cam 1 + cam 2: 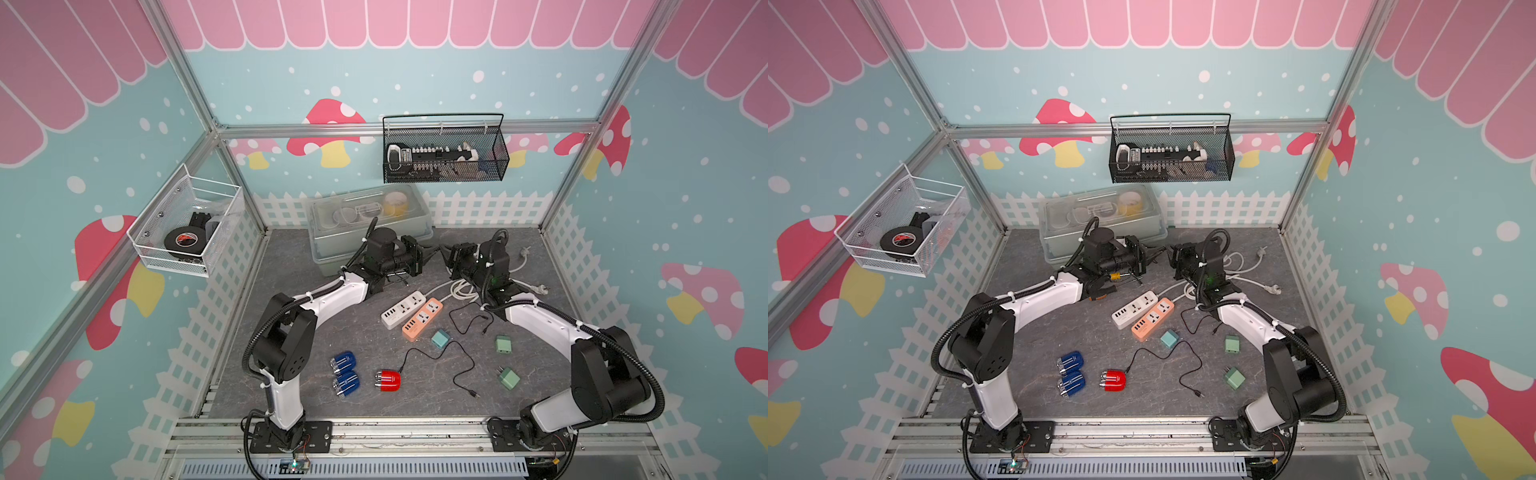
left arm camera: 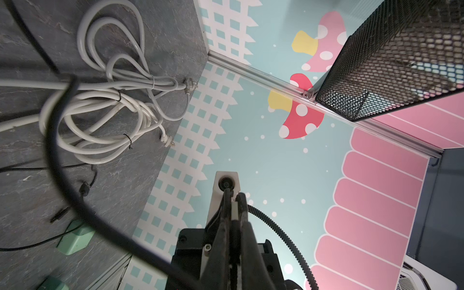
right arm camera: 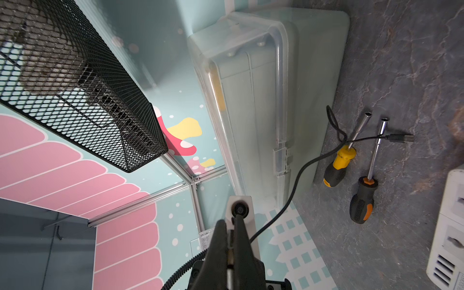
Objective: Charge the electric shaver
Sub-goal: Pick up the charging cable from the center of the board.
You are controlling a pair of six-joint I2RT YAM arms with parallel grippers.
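The tabletop (image 1: 332,332) looked like matt grey stone, veined and slightly rough. The black basket (image 1: 444,170) was painted metal mesh, the storage box (image 1: 332,249) cloudy smooth plastic. The red shaver (image 1: 390,380) shone glossy; the screwdriver shafts (image 3: 360,129) gleamed like polished chrome.

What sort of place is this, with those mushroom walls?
Likely a robot practice booth, not a home: printed mushroom walls on a bare aluminium frame, two robot arms bolted to the front rail, and a white power strip laid out on the table.

We see a black mesh basket (image 1: 444,172) at upper centre and a white wire basket (image 1: 220,239) holding a tape roll (image 1: 181,242) at middle left.
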